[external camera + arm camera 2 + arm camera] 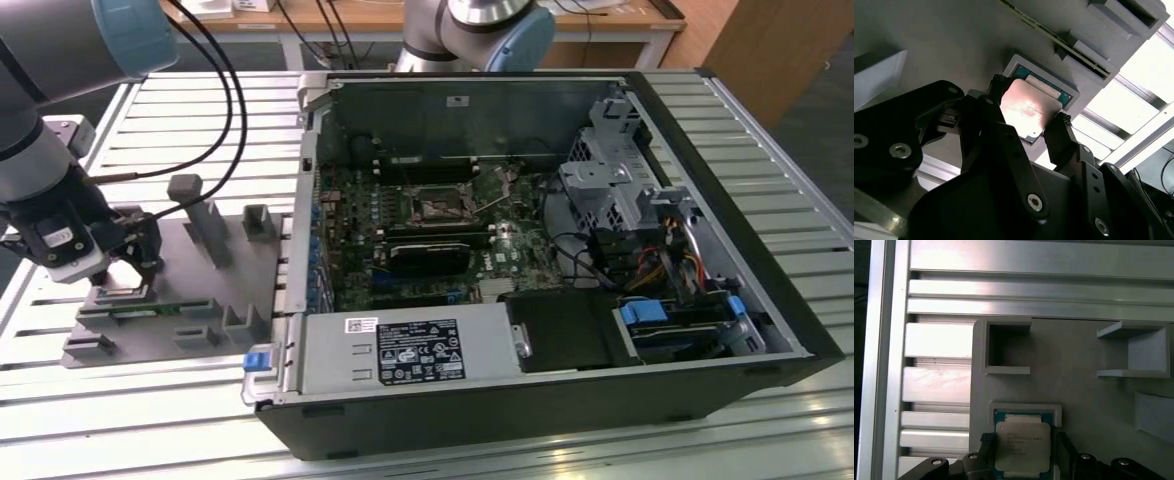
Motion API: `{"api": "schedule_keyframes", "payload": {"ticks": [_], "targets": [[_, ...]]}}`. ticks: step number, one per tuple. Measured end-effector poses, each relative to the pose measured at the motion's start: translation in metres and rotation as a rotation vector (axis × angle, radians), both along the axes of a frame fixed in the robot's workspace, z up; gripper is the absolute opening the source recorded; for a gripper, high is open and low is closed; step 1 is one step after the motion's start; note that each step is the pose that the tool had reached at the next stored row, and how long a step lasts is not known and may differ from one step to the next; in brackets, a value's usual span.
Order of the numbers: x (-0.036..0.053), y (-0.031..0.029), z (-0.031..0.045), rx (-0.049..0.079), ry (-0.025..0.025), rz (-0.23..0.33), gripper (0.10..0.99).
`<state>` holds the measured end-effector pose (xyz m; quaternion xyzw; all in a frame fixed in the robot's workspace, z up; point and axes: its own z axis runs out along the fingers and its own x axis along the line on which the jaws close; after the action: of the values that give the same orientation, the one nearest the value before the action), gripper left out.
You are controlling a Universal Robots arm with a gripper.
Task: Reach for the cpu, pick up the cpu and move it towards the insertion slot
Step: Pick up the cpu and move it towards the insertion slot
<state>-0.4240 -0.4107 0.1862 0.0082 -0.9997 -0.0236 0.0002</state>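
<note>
The cpu [1026, 112] [1021, 447] is seen lying flat in a pale square nest on a grey fixture plate [174, 325], well apart from the slot [438, 205], which is set in the board inside an open computer case [467, 425].

The pincer [120, 268] [1029, 101] [1023, 440] is lowered over the nest. It is opened almost fully, with one black finger [999, 92] on each side of the chip, just beside its edges. Whether they press on it cannot be told.

Around the nest, upright grey blocks [200, 215] and open pockets [1004, 347] are carried on the plate, and a thin board is held edge-on in a holder [1054, 37] just beside the nest. Between plate and slot stands the case's side wall. Near the slot, a long black card [427, 255], a drive cage [607, 190] and a labelled power supply [400, 355] are mounted. Black cables [220, 100] are hung from the arm [40, 150] above the plate.

Plate and case are set on a table [787, 150] of ribbed aluminium slats. Wooden benches [400, 15] are seen behind.

In the exterior view the chip is partly hidden by the pincer. In the second wrist view the chip's near edge is covered by the pincer body. The arm is cut off at the exterior view's left edge.
</note>
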Motion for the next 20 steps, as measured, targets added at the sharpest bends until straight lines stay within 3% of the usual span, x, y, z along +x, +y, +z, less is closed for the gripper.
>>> {"api": "schedule_keyframes", "payload": {"ticks": [9,11,12,16,20], "targets": [[-0.0017,0.0009,-0.0011,0.003,0.0001,0.0,0.608],[-0.0018,0.0009,-0.001,0.003,0.0002,0.0,0.592],[-0.0018,0.0009,-0.0011,0.003,0.0001,0.0,0.533],[-0.0018,0.0009,-0.0011,0.004,-0.0001,0.0,0.533],[-0.0019,0.001,0.0037,0.005,0.0,0.0,0.533]]}}
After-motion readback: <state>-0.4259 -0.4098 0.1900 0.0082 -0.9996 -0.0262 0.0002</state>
